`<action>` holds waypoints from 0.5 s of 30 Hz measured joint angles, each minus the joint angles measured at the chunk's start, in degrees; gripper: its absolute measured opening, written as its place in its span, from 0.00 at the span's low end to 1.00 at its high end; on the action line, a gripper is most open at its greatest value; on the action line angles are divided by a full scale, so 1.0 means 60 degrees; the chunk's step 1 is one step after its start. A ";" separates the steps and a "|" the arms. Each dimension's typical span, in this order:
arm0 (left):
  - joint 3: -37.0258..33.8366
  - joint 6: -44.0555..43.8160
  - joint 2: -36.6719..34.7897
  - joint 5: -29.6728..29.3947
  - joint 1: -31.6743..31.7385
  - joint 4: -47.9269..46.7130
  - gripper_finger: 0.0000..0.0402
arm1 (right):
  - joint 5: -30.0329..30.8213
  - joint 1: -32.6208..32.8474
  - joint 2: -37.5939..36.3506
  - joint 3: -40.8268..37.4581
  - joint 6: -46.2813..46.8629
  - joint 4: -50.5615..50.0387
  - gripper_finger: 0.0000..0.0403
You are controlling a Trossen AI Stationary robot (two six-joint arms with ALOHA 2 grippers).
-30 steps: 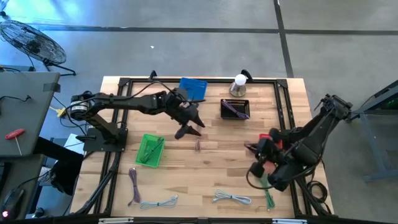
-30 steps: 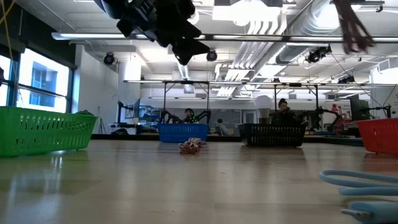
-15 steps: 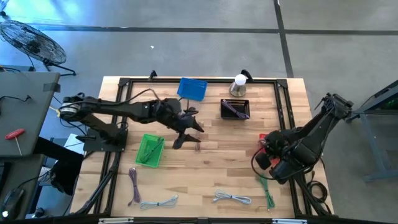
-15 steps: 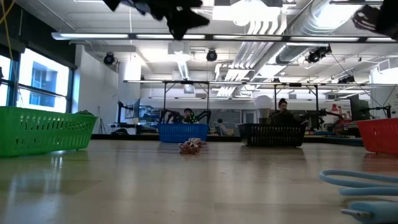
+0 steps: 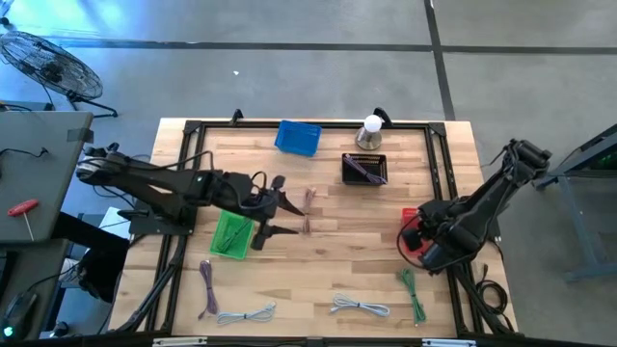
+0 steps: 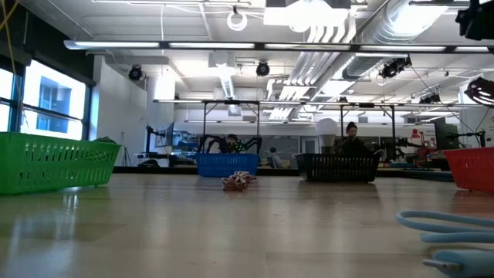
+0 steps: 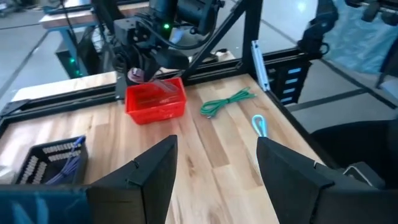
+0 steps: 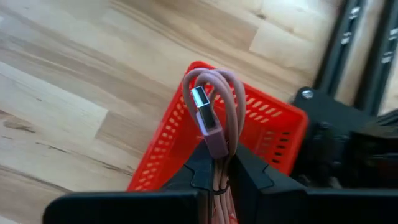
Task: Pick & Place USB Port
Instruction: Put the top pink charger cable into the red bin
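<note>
The right wrist view shows the right gripper point(image 8: 214, 163) pinching a pink cable point(image 8: 213, 106) above the red basket point(image 8: 264, 134), while the left gripper point(image 7: 214, 165) gapes empty.

No legible text, label or number anywhere (baskets, cables and table all unmarked)

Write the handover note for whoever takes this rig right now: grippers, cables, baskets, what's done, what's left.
Right gripper: shut on the pink USB cable, held above the red basket; not yet released.
Left gripper: open, empty, beside the green basket.
Black basket: holds a purple cable.
On the table: a small coiled cable mid-table, a green cable, a white cable, plus two more near the front left corner.
Left: drop the pink cable, then collect the rest.
</note>
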 joint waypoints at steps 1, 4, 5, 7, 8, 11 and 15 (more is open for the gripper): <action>0.0000 -0.0004 -0.0011 -0.0124 -0.0052 -0.0070 0.54 | 0.0022 -0.0027 -0.0060 -0.0116 -0.0021 0.0196 0.05; 0.0000 -0.0073 -0.0014 -0.0356 -0.0081 -0.0154 0.54 | -0.0203 -0.0160 -0.0148 -0.0395 -0.0050 0.0582 0.05; -0.0004 -0.0076 -0.0014 -0.0362 -0.0078 -0.0160 0.54 | -0.0344 -0.0196 -0.0148 -0.0479 -0.0070 0.0663 0.05; -0.0004 -0.0076 -0.0014 -0.0388 -0.0057 -0.0152 0.54 | -0.0541 -0.0248 -0.0148 -0.0651 -0.0140 0.0880 0.05; -0.0004 -0.0076 -0.0014 -0.0401 -0.0057 -0.0156 0.54 | -0.0588 -0.0258 -0.0148 -0.0747 -0.0157 0.1045 0.05; -0.0004 -0.0076 -0.0014 -0.0417 -0.0053 -0.0136 0.54 | -0.0760 -0.0262 -0.0148 -0.1060 -0.0160 0.1589 0.05; -0.0004 -0.0080 -0.0014 -0.0417 -0.0057 -0.0134 0.54 | -0.0834 -0.0262 -0.0148 -0.1370 -0.0188 0.2016 0.16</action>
